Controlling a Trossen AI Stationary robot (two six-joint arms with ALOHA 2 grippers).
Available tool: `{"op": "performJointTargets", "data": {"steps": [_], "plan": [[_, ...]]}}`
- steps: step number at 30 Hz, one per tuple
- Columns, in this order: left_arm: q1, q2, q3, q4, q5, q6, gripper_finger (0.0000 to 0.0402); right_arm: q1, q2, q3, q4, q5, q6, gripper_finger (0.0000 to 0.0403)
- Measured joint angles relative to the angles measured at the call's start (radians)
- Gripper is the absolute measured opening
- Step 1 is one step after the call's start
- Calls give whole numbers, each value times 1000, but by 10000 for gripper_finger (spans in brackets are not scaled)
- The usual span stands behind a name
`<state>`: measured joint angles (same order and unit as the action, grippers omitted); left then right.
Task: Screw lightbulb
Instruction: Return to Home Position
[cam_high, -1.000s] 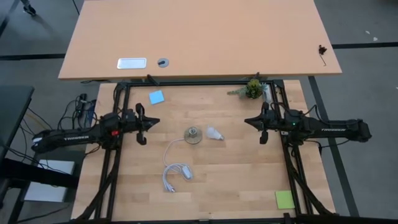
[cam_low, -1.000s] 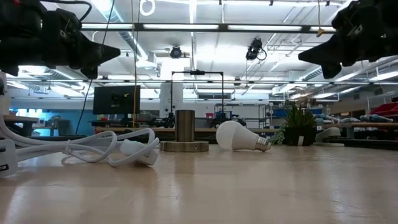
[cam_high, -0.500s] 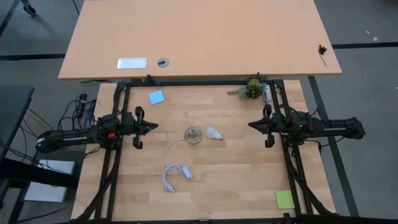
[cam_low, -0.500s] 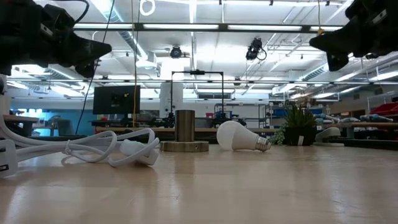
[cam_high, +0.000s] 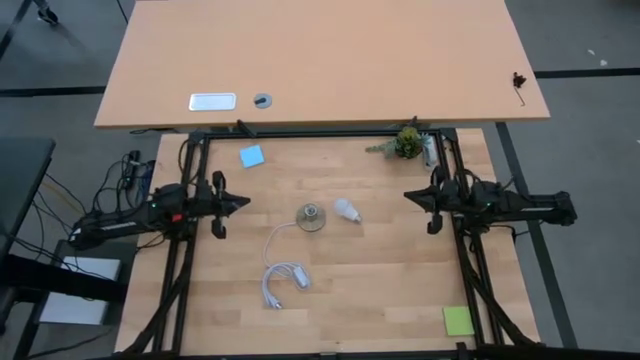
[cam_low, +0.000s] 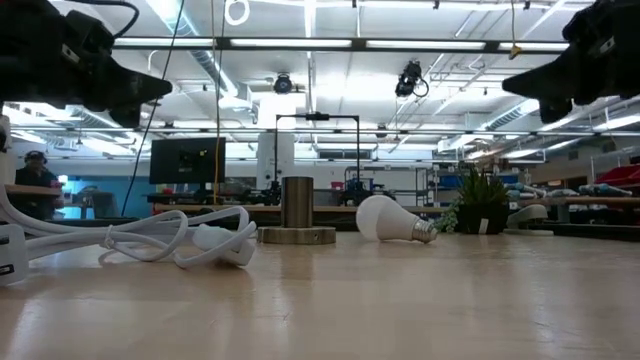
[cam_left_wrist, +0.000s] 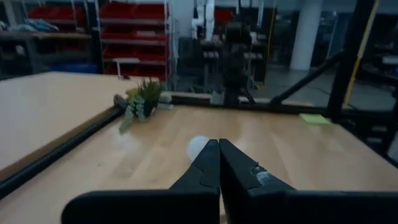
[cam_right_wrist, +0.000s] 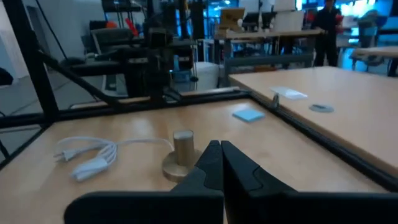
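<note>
High view vs 0.5 s ago: both arms are drawn farther back from the lamp base (cam_high: 311, 217). The left gripper (cam_high: 243, 201) is now found well left of the base, and the right gripper (cam_high: 408, 196) well right of it. The lightbulb (cam_high: 346, 209) is seen lying on its side just right of the base, not touching it, and is shifted slightly since the earlier frame. The white cord (cam_high: 280, 275) is left coiled on the near side of the base, unchanged.

Low view: a person (cam_low: 35, 172) is now seen in the bkgd, far left of the base (cam_low: 297, 212); no person was shown there 0.5 s ago. Both grippers are held high above table level.

Wrist views add the jaw state, not readable from above. Both pairs of fingers are pressed together w/ nothing held. In the left wrist view the bulb (cam_left_wrist: 198, 147) is partly hidden behind the fingertips, w/ a plant (cam_left_wrist: 142, 101) beyond. In the right wrist view the base (cam_right_wrist: 182, 155), the cord (cam_right_wrist: 87, 158) and a blue note (cam_right_wrist: 249, 115) are shown.
</note>
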<state>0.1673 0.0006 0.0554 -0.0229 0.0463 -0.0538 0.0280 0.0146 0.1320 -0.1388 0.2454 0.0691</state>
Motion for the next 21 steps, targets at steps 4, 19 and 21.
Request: {"op": "performJointTargets", "data": {"steps": [4, 19, 21], "plan": [[0, 0, -43, 94, -9, -10, 0, 0, -4, -56, 57, 0, 23, 0], [0, 0, -47, 94, -15, -28, 0, 8, 0, -126, 194, -32, 0, 0], [0, 0, -47, 65, -42, -30, 0, 8, 12, -126, 194, -13, 2, 0]]}}
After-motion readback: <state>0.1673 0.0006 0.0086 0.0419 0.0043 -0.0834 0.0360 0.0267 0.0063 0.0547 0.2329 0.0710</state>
